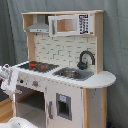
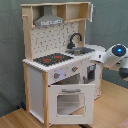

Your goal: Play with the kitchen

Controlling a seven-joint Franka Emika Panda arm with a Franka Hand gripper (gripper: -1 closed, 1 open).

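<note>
The kitchen (image 1: 65, 75) is a child-size toy of pale wood and white panels, seen in both exterior views. It has a black-red hob (image 1: 37, 65), a grey sink (image 1: 70, 73), a black faucet (image 1: 85, 57), a tile-patterned back and a grey hood (image 1: 39, 26). In the second exterior view the kitchen (image 2: 60, 60) has its windowed oven door (image 2: 70, 102) hanging open. My gripper (image 2: 97, 58) sits in front of the kitchen. In the first exterior view my gripper (image 1: 11, 80) shows at the hob side, near the knob panel.
The kitchen stands on a wooden floor (image 2: 110, 112) in front of a grey curtain (image 2: 112, 25). The white arm (image 2: 117, 54) reaches in from the second exterior view's right. A pale rounded object (image 1: 17, 122) lies at the bottom left of the first exterior view.
</note>
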